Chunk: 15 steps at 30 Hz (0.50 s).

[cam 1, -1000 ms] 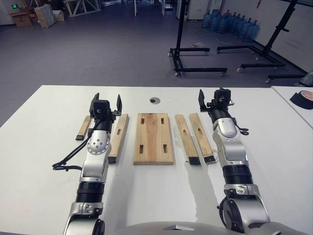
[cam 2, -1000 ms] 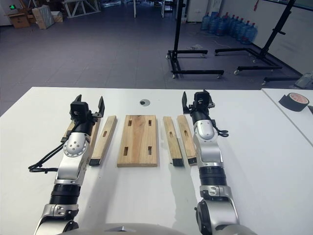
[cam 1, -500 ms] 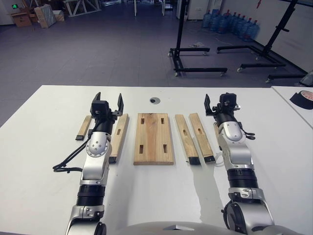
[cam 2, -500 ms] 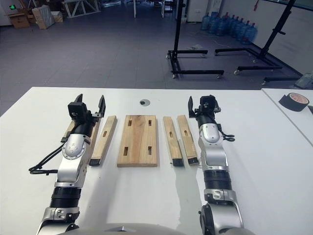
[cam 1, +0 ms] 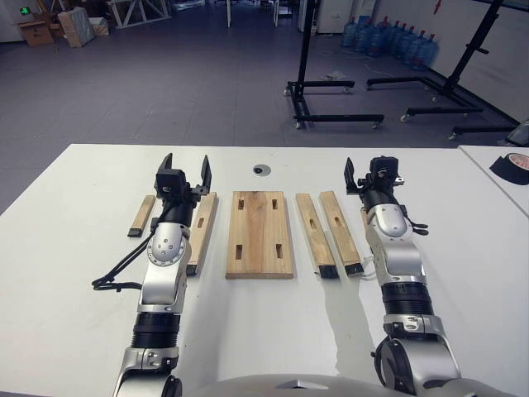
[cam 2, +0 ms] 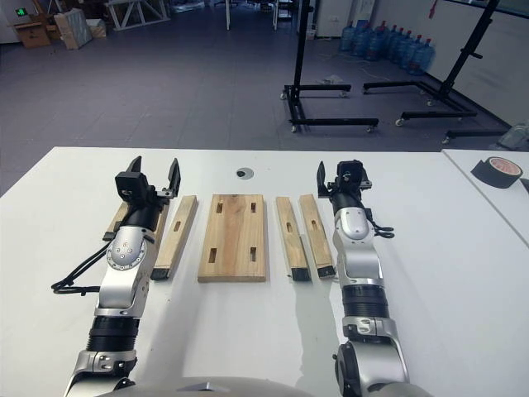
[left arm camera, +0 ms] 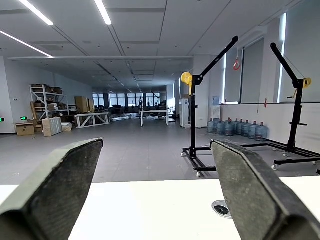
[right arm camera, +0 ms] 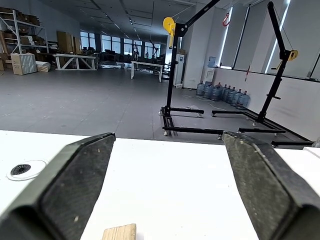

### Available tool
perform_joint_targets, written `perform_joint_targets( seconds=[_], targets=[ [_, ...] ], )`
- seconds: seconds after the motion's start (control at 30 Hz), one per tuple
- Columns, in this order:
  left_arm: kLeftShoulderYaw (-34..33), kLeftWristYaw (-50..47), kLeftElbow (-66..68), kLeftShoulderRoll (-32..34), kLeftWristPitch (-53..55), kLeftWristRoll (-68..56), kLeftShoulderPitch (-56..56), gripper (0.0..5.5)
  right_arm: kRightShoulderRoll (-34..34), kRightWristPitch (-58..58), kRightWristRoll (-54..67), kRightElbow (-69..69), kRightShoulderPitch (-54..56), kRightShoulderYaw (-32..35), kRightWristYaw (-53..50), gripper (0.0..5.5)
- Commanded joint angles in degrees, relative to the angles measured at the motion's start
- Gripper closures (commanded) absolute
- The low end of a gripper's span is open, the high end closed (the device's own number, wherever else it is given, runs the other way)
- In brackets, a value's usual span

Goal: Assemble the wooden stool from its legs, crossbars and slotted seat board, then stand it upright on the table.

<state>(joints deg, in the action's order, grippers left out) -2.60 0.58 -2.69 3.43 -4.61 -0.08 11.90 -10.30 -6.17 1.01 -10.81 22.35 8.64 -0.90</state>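
Left gripper (cam 1: 184,168) and right gripper (cam 1: 367,169): both spread wide, empty, low over the table (cam 1: 66,273). Slotted seat board (cam 1: 259,234) lies flat between them, long slats (cam 1: 311,234) just beside it on either side. Probably light, stiff, dry wood: pinch a slat across its narrow width mid-length; board looks too wide, take an edge.

Straight ahead I see a small round grommet (cam 1: 261,169). Off to my right, a roll of black tape (cam 1: 510,165) lies on a neighbouring white table (cam 1: 482,157). On the grey floor (cam 1: 165,91) beyond stands a black wheeled frame (cam 1: 339,118), with a second frame (cam 1: 442,109) to its right. Blue water bottles (cam 1: 388,37) cluster by the wall behind them. Cardboard boxes (cam 1: 37,31) sit far left. Strip lights (left arm camera: 105,11) run along the ceiling.
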Motion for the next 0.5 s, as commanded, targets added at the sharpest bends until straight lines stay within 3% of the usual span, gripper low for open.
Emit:
perform_joint_targets(
  seconds=[0.03,0.5],
  targets=[
    [0.67,-0.19,0.29,0.2,-0.4,1.21,-0.28,1.53,-0.02,-0.87,0.26,0.49,0.93,0.42,-0.51,1.53],
    [1.43,-4.01,-4.86,-2.14,0.19,3.72,-6.88,1.53,-9.21,-9.25,4.45,2.53,-13.47,4.02,11.39,1.53]
  ],
)
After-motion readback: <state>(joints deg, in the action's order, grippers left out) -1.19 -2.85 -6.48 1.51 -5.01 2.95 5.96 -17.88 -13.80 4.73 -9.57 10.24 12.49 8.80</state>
